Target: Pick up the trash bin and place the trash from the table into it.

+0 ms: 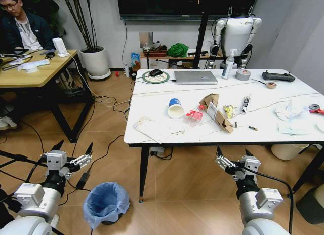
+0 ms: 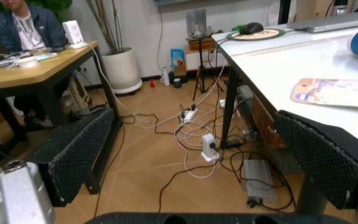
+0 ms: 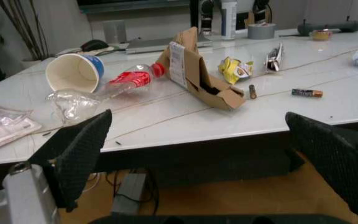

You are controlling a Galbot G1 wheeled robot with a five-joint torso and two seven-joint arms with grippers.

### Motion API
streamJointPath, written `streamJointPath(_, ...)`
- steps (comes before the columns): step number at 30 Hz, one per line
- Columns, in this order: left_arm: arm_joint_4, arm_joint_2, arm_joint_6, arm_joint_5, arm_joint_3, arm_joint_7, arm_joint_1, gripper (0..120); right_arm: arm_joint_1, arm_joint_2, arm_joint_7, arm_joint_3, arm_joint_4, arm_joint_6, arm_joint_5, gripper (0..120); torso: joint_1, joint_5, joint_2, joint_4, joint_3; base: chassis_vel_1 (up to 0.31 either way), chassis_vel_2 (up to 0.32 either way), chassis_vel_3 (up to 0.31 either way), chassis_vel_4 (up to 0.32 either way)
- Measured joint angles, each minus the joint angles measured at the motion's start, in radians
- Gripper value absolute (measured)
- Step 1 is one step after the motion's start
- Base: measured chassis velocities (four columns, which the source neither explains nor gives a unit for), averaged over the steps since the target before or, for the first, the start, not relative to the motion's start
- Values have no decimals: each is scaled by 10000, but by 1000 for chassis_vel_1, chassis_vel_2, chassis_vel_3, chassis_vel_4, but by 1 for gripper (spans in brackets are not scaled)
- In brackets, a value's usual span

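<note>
From the head camera, the table [image 1: 263, 128] stands ahead and to the right, its near edge running just above the right gripper [image 1: 236, 159], which hangs below that edge with fingers spread and nothing between them. The left gripper [image 1: 74, 153] is out over open wooden floor [image 1: 167, 194], left of the table's near-left leg, also spread and empty. The trash bin [image 1: 106, 203] sits on the floor between the two arms, nearer the left one, with bare floor around it apart from a black cable [image 1: 104, 159] trailing past. On the marble top lie one paper cup [image 1: 175, 108] on its side, one crushed bottle [image 1: 194, 115], one cardboard piece [image 1: 216, 111], one flat white packet [image 1: 154, 129] near the front-left corner, and crumpled tissues [image 1: 288, 113] toward the right end. A laptop [image 1: 195, 77] and a tape roll [image 1: 243, 74] sit at the far edge. A wooden desk [image 1: 35, 73] stands far left.

In the left wrist view, the left gripper's two black pads [image 2: 79, 154] stand wide apart; between them are floor, tangled cables and a power strip [image 2: 208, 145]. The table's corner and the packet [image 2: 337, 92] are close by.

In the right wrist view, the right gripper's pads [image 3: 79, 149] are wide apart, framing the table's front edge. Beyond it: cup [image 3: 74, 72], bottle [image 3: 104, 91], cardboard [image 3: 197, 70], one yellow wrapper [image 3: 236, 69], two small batteries [image 3: 306, 93]
</note>
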Motion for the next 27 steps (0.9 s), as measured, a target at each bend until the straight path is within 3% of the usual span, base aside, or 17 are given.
streamJointPath(27,263,-19,-34,-41,42,372,-119,100,-3,190,-288,-229,-248,292,-350,100,-592,0,-1365,0,-776,0,0,0,0)
